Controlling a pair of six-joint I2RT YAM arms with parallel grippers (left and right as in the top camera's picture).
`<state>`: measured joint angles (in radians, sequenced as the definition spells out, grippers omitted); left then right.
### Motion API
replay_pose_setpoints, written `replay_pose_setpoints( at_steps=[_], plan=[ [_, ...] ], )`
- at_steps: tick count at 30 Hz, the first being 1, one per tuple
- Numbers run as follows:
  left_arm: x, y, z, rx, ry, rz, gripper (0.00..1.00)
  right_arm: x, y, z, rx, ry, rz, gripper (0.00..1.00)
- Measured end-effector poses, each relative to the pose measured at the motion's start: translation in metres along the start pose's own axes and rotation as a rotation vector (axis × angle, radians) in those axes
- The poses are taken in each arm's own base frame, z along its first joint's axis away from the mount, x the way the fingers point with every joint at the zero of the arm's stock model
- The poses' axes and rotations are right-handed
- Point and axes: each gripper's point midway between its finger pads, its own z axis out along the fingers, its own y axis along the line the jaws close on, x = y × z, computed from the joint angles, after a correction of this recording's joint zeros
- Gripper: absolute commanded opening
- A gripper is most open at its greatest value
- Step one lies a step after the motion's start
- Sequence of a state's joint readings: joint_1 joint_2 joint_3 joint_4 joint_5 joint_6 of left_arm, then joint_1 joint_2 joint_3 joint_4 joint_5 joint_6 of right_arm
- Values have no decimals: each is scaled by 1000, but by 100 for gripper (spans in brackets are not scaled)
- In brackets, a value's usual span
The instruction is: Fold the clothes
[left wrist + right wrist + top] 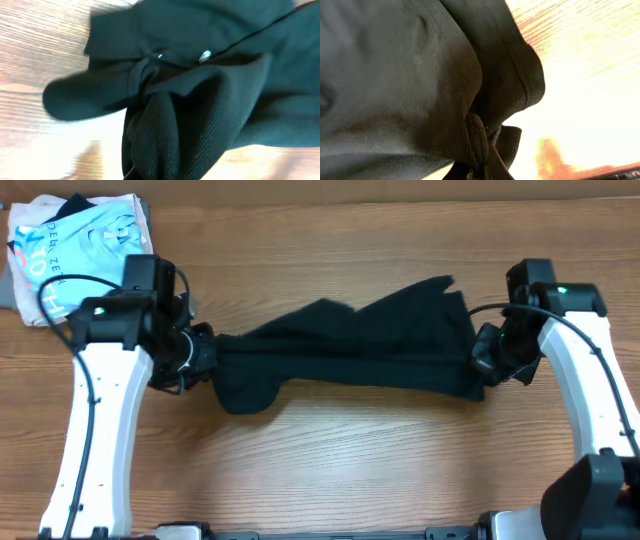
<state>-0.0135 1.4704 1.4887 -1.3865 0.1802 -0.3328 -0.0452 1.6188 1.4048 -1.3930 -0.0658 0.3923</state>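
Observation:
The black T-shirt [350, 345] is stretched in a bunched band across the middle of the wooden table, between both arms. My left gripper [205, 352] is shut on its left end. My right gripper [482, 352] is shut on its right end. In the left wrist view the black T-shirt [170, 100] gathers into the jaws at the bottom, with a small white mark [205, 56] on it. In the right wrist view the T-shirt [410, 85] bunches into the jaws at the bottom. The fingers are hidden by cloth in both wrist views.
A light blue shirt with lettering [75, 250] lies crumpled at the far left corner, behind the left arm. The wooden table [340, 470] runs in front of the black shirt.

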Motion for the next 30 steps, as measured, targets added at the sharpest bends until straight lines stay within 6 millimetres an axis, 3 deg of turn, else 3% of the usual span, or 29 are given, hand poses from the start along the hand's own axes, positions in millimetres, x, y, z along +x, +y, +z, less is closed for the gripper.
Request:
replay_pose_setpoints(
  at_steps=[5, 9, 13, 19, 24, 30],
  plan=[
    [0, -7, -44, 16, -65, 12, 4, -10, 8, -46, -35, -92, -8, 4],
    [-3, -16, -85, 46, -156, 29, 4, -13, 13, -97, -88, -209, -18, 4],
    [5, -24, -143, 92, -294, 54, 4, -2, 12, -150, -139, -319, -27, 4],
    [22, -30, -212, 153, -499, 89, 4, 18, 8, -217, -219, -481, -40, 4],
    [34, -20, -241, 138, -617, 61, 4, 27, 7, -252, -279, -596, -51, 4],
    [22, -8, -238, 63, -628, 11, 4, 13, 18, -266, -326, -668, -62, 4]
  ],
)
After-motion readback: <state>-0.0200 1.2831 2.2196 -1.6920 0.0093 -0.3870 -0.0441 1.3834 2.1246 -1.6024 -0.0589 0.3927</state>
